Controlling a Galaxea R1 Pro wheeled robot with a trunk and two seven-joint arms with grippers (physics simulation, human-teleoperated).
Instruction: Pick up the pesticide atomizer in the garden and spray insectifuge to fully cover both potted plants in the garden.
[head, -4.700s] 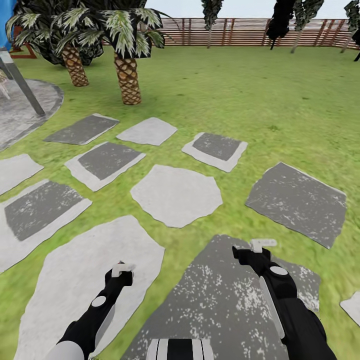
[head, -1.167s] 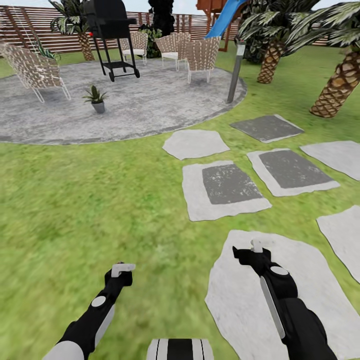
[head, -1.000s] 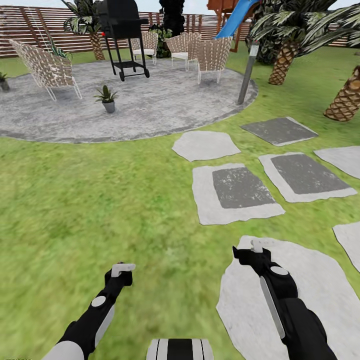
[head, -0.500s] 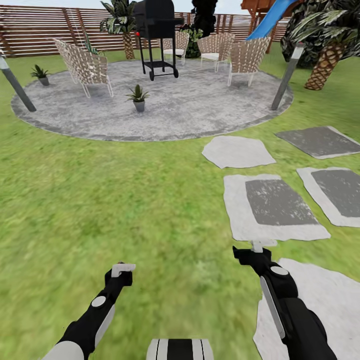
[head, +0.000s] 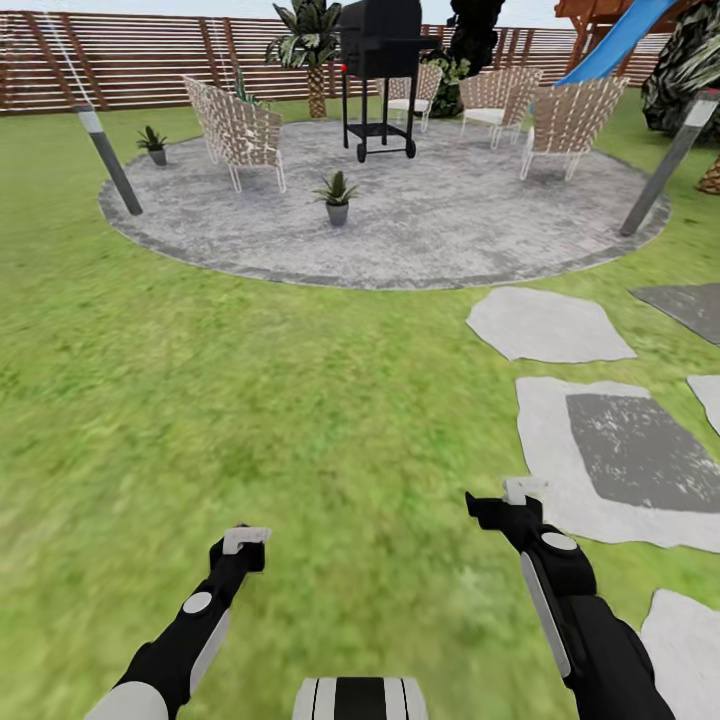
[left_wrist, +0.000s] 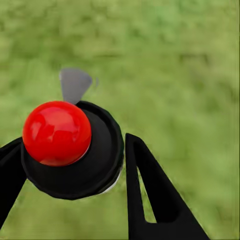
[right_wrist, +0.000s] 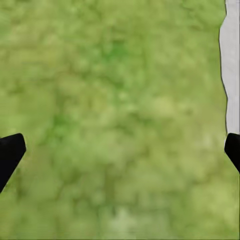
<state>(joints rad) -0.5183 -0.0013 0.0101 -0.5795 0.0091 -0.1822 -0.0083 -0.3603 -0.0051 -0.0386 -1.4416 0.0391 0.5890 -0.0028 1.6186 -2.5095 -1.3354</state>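
The whole view has swung sideways since a moment ago, so the round patio (head: 480, 230) now sits straight ahead of both grippers, far off. That means the robot is turning to face the garden. One potted plant (head: 337, 194) stands mid-patio, the other (head: 153, 144) at its far left edge. The spray bottle shows between the left gripper's fingers. Both arms stick out low over the lawn (head: 250, 400). The right gripper (head: 523, 490) is spread wide and empty; the left gripper (head: 245, 540) is not empty.
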